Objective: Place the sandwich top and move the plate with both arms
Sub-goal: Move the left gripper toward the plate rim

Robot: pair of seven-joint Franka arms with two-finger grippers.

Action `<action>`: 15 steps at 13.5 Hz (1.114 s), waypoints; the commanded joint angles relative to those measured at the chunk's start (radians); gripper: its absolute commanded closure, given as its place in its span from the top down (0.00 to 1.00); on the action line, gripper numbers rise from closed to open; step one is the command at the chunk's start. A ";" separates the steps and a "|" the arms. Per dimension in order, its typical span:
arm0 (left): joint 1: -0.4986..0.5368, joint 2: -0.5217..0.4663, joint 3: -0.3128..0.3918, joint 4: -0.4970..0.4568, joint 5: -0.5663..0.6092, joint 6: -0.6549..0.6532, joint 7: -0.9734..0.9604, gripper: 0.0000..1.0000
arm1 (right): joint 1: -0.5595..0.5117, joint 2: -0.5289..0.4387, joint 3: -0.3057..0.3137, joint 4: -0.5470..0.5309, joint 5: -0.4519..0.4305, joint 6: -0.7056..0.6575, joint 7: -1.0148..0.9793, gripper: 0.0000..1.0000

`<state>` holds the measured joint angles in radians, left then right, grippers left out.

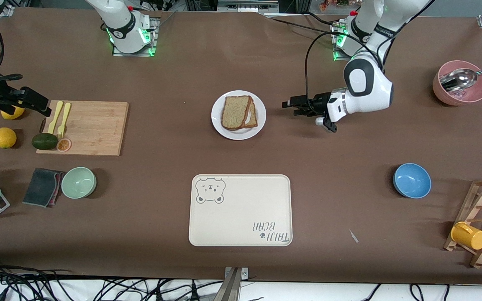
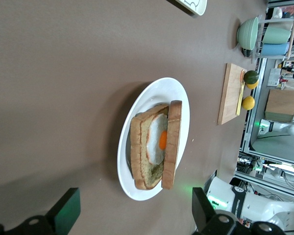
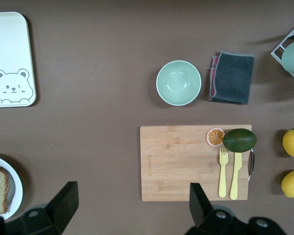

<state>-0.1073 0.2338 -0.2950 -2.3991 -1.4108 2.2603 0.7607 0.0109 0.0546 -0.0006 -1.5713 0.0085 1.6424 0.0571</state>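
Note:
The white plate (image 1: 237,134) sits mid-table. On it the sandwich top (image 1: 234,112), a plain brown slice, leans tilted over the bread slice bearing a fried egg (image 1: 252,118). In the left wrist view the plate (image 2: 152,105), the sandwich top (image 2: 174,142) and the egg (image 2: 158,139) show clearly. My left gripper (image 1: 291,106) hovers tilted above the table beside the plate, toward the left arm's end, open and empty (image 2: 134,215). My right gripper (image 1: 36,104) hangs high over the cutting board's end, open and empty (image 3: 132,205). The right wrist view shows the plate's rim (image 3: 15,182).
A cream bear tray (image 1: 241,211) lies nearer the front camera than the plate. A wooden cutting board (image 1: 86,127) with fork, knife and avocado, lemons, a green bowl (image 1: 78,182) and a cloth sit at the right arm's end. A blue bowl (image 1: 411,179), pink bowl (image 1: 460,83) and mug rack (image 1: 479,223) sit at the left arm's end.

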 commanded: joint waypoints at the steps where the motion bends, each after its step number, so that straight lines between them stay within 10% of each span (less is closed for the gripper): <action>1: -0.032 0.041 -0.019 0.011 -0.115 0.037 0.078 1.00 | 0.000 -0.007 0.002 -0.007 0.015 0.016 0.006 1.00; 15: -0.184 0.176 -0.023 0.064 -0.381 0.197 0.264 1.00 | 0.001 -0.009 0.004 -0.007 0.016 0.005 0.006 1.00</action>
<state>-0.2653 0.3888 -0.3178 -2.3538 -1.7371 2.4334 0.9741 0.0141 0.0558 -0.0001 -1.5713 0.0091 1.6464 0.0571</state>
